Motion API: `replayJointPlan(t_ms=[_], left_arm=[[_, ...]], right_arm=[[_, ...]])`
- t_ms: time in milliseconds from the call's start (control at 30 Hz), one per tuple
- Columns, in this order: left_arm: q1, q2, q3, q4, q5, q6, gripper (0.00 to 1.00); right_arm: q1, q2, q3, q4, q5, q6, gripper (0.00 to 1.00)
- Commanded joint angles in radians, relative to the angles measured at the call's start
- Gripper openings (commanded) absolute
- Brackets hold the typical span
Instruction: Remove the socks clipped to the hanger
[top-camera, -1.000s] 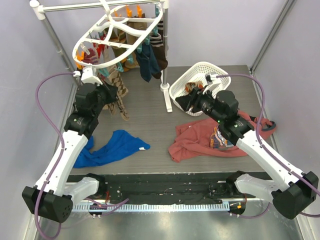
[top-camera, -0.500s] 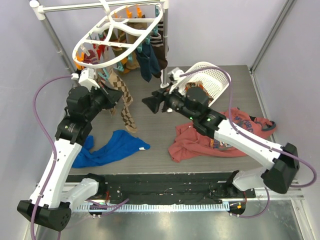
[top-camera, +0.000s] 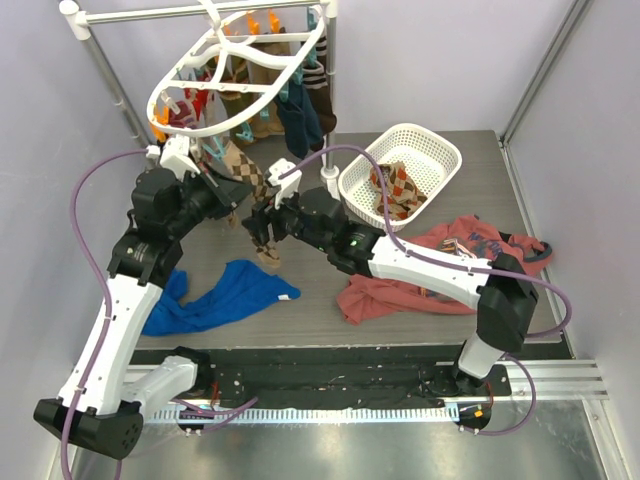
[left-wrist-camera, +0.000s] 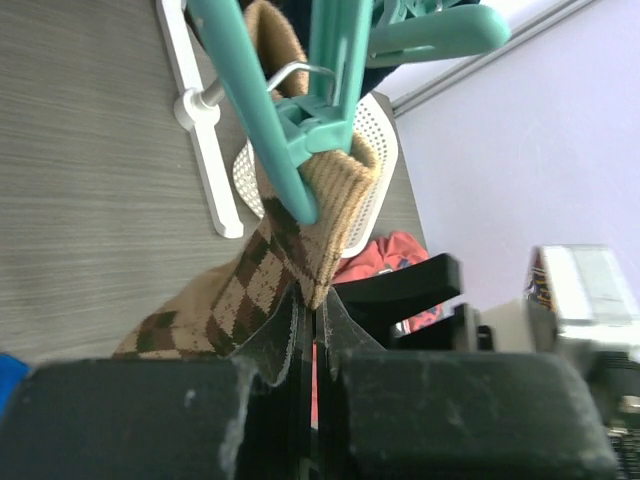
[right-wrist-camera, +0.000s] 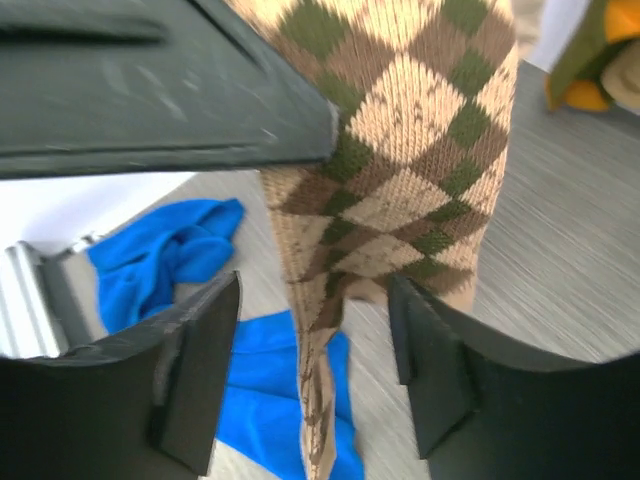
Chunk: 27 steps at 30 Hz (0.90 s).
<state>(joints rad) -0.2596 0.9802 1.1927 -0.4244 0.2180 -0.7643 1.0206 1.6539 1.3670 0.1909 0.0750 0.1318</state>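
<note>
Hanger (top-camera: 235, 75) hangs by its hook from the rail stand (top-camera: 331, 110) at the back L of the surface (top-camera: 300, 215). It sits tilted, w/ socks (top-camera: 290, 115) clipped under it by orange & teal clips.

One brown/tan argyle sock (top-camera: 252, 185) dangles at the front edge, reaching lower than the rest. Can't tell if its toe end touches the surface.

L arm (top-camera: 150, 240) reaches up to it. L jaws are closed tight, pinching the sock's edge just below the cuff. In the L wrist view a teal clip (left-wrist-camera: 290, 110) bites the ribbed cuff, so this sock isn't off the hanger yet.

R arm (top-camera: 400, 260) stretches across from the R side to the lower part of the same sock. In the R wrist view the R jaws are spread wide, fingers (right-wrist-camera: 195, 370) on either side & the sock hanging btw them, not gripped. One finger is clearly apart from the cloth; the other is just beside its edge.

White basket (top-camera: 440, 160) sits back R w/ another argyle sock (top-camera: 395, 188) inside. Red shirt (top-camera: 400, 290) lies in front of the basket, under the R arm. Blue shirt (top-camera: 225, 290) lies front L, beside the L arm.
</note>
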Motion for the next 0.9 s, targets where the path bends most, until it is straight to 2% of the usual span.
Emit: replayJointPlan(t_ms=[0, 33, 100, 167, 200, 267, 300, 367, 533, 867], left_arm=[[0.002, 0.002, 0.036, 0.018, 0.044, -0.033, 0.00], [0.003, -0.001, 0.035, 0.018, 0.046, -0.033, 0.00], [0.002, -0.006, 0.031, 0.013, 0.029, -0.032, 0.00], [0.002, -0.014, 0.034, -0.007, 0.005, -0.024, 0.05], [0.002, -0.018, 0.039, -0.017, -0.008, -0.018, 0.18], [0.002, -0.020, 0.065, -0.051, -0.063, -0.003, 0.36], [0.002, -0.018, 0.079, -0.077, -0.086, 0.003, 0.48], [0.002, -0.009, 0.128, -0.106, -0.152, 0.029, 0.56], [0.002, 0.031, 0.255, -0.174, -0.253, 0.065, 0.61], [0.002, 0.129, 0.340, -0.125, -0.287, 0.071, 0.62]], right_arm=[[0.024, 0.018, 0.064, 0.019, 0.106, -0.041, 0.59], [0.029, 0.024, 0.067, 0.016, 0.120, -0.043, 0.31], [0.038, 0.017, 0.057, 0.019, 0.173, -0.040, 0.01], [0.039, -0.011, 0.015, 0.053, 0.203, -0.034, 0.01], [0.039, -0.022, -0.002, 0.068, 0.221, -0.028, 0.01], [0.039, -0.048, -0.037, 0.099, 0.221, -0.026, 0.01], [0.039, -0.054, -0.043, 0.102, 0.210, -0.024, 0.01], [0.038, -0.063, -0.049, 0.104, 0.200, -0.023, 0.01], [0.039, -0.074, -0.066, 0.111, 0.186, -0.023, 0.01], [0.039, -0.068, -0.054, 0.111, 0.154, -0.015, 0.01]])
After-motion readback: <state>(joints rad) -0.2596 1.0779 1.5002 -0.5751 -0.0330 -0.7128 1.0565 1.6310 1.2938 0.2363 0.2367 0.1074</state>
